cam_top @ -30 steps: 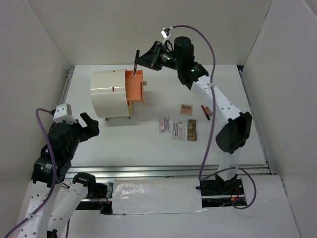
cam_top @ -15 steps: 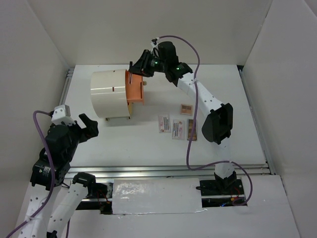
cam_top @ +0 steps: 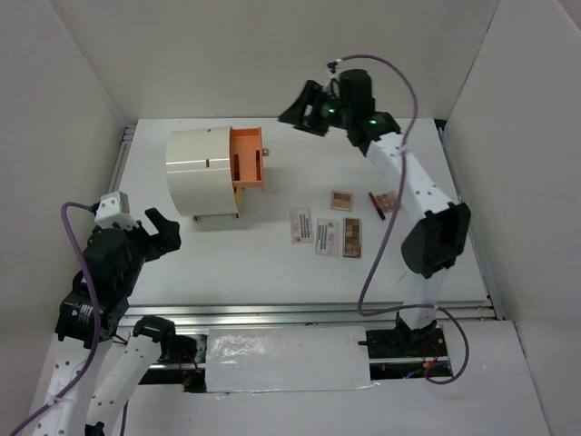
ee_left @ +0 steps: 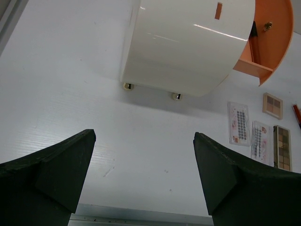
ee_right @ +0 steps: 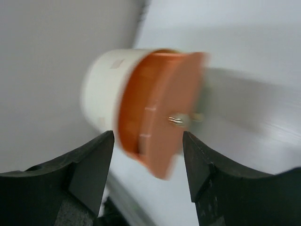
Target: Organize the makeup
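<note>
My right claw (cam_top: 294,109) hangs spread and empty, beyond and to the right of the box (cam_top: 201,171), whose orange drawer (cam_top: 248,160) stands open. My left claw (cam_top: 165,227), also spread and empty, hovers near the box's front left. Right of the box lie two packets (cam_top: 300,225), a palette (cam_top: 351,237), a compact (cam_top: 341,199) and a stick (cam_top: 377,205).
</note>
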### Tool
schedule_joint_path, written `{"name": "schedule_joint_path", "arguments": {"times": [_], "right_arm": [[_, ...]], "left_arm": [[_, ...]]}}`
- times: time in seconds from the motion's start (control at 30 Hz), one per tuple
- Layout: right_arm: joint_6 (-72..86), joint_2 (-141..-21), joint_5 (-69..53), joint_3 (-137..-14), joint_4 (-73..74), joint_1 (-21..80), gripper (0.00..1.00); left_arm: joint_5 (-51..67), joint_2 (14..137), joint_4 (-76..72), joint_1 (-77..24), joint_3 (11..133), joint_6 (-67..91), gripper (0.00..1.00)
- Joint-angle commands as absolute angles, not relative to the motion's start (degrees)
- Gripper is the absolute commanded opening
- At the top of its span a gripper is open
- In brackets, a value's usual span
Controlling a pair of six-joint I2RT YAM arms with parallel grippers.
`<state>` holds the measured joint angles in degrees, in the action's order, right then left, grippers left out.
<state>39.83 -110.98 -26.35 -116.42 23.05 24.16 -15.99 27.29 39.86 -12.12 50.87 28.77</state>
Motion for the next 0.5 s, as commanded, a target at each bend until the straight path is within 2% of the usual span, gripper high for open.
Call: {"name": "schedule_joint_path", "arguments": {"times": [0.0, 0.17, 0.27, 0.33, 0.47], "right_arm": [[24.6, -97.1, -13.0, -103.7, 27.6, 15.6, 0.68], [12.2, -88.9, -0.8, -80.0, 31.1, 6.5, 0.66], [10.7, -88.7, 6.2, -72.4, 30.1, 4.9, 0.65], [11.7, -92.2, 10.1, -74.2, 33.0, 4.5, 0.64], [11.8, -98.5, 6.7, -76.9, 35.1, 4.2, 0.57]], "left_arm": [[-15.8, 26.8, 38.1, -12.6, 51.2, 28.8, 0.99], [-14.5, 27.0, 37.4, -12.7, 51.0, 28.3, 0.99], [-14.2, 28.0, 37.4, -12.7, 51.2, 28.3, 0.99], [-13.8, 28.5, 37.4, -12.7, 51.2, 28.1, 1.00], [-13.9, 28.4, 37.7, -13.3, 51.2, 28.2, 0.99]]}}
